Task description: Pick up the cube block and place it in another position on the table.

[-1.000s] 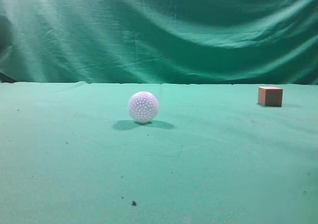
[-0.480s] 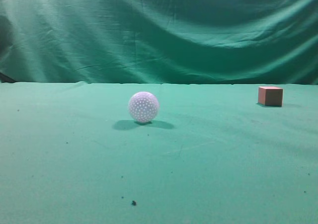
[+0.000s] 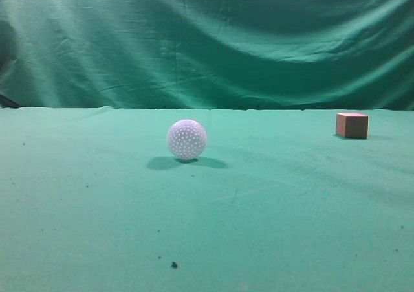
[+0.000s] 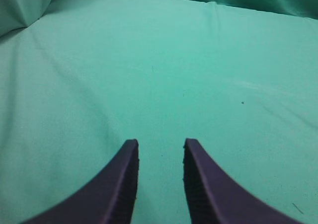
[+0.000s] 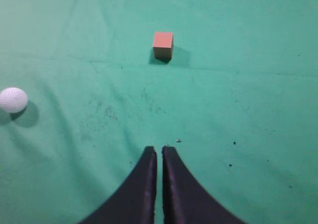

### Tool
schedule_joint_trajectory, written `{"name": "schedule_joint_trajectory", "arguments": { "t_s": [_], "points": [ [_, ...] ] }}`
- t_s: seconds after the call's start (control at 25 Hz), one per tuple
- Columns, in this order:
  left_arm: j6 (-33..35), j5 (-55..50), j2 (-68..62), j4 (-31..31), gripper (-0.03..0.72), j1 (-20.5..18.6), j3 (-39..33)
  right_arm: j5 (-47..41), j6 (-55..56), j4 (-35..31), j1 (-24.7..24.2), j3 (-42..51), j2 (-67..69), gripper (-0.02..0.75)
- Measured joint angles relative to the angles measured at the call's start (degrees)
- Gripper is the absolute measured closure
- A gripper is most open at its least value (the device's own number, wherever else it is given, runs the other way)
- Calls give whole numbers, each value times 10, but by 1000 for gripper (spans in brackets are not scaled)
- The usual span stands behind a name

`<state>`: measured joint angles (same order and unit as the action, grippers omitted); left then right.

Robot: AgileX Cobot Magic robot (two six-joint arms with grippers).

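Right tool (image 5: pixel 159 154) looks pinched together, empty, with the cube block (image 5: pixel 163 45) well ahead of it. Left tool (image 4: pixel 160 149) sits apart over bare surface (image 4: pixel 198 60). If the right one doesn't spread first, it'll probably just shove the cube.

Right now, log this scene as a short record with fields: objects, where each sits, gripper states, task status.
cube block: resting on the table, far right in the exterior view, untouched
ball: pale lilac, white-dotted, near the table's middle, apart from the cube
left gripper: open, empty, over bare cloth
right gripper: fingers nearly together, empty, pointed toward the cube but well short of it
task status: cube not yet picked up
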<state>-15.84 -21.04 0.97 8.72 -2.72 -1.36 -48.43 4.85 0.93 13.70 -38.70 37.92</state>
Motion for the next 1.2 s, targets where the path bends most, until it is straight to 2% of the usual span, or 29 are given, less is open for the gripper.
{"name": "schedule_joint_trajectory", "arguments": {
  "t_s": [0.2,0.36,0.52,0.72,1.2],
  "points": [
    [0,0,0,0,426,0,0,102,-11,25,-8,94,-67,738],
    [0,0,0,0,426,0,0,211,-11,25,-58,204,-179,738],
    [0,0,0,0,426,0,0,270,-7,10,-114,306,-283,738],
    [0,0,0,0,426,0,0,286,9,-5,-137,396,-369,738],
    [0,0,0,0,426,0,0,266,13,-17,-138,402,-385,738]
  ]
}}
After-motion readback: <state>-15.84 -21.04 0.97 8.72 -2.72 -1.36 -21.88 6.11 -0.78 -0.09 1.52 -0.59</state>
